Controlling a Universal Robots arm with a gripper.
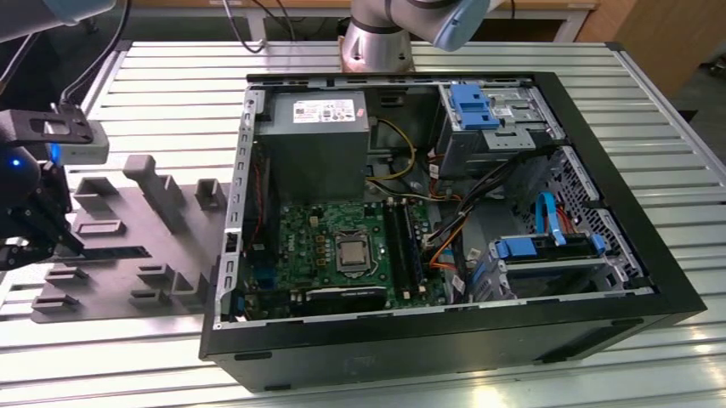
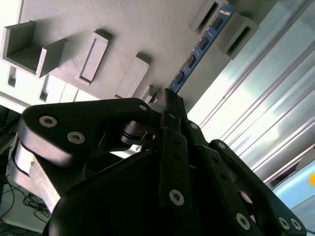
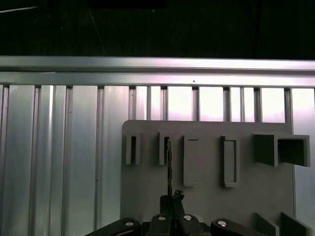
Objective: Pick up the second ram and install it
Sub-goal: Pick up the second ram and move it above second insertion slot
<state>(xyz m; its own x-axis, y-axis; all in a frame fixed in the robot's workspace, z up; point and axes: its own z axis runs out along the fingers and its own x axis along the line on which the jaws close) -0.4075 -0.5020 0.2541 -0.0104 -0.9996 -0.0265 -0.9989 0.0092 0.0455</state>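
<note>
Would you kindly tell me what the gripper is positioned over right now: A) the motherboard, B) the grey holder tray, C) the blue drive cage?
B: in the second wrist view the gripper is over the grey holder tray, shut on one end of the second ram.

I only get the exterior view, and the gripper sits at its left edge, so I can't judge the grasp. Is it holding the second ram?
Observer: Yes. In the second wrist view the gripper is shut on one end of the second ram.
Operator: Is it lifted clear yet?
Observer: Apparently so; its far end runs above two grey blocks of the holder tray.
Operator: Is it straight in the grip?
Observer: In the first wrist view it shows edge-on, a thin line straight out from the gripper.
</note>
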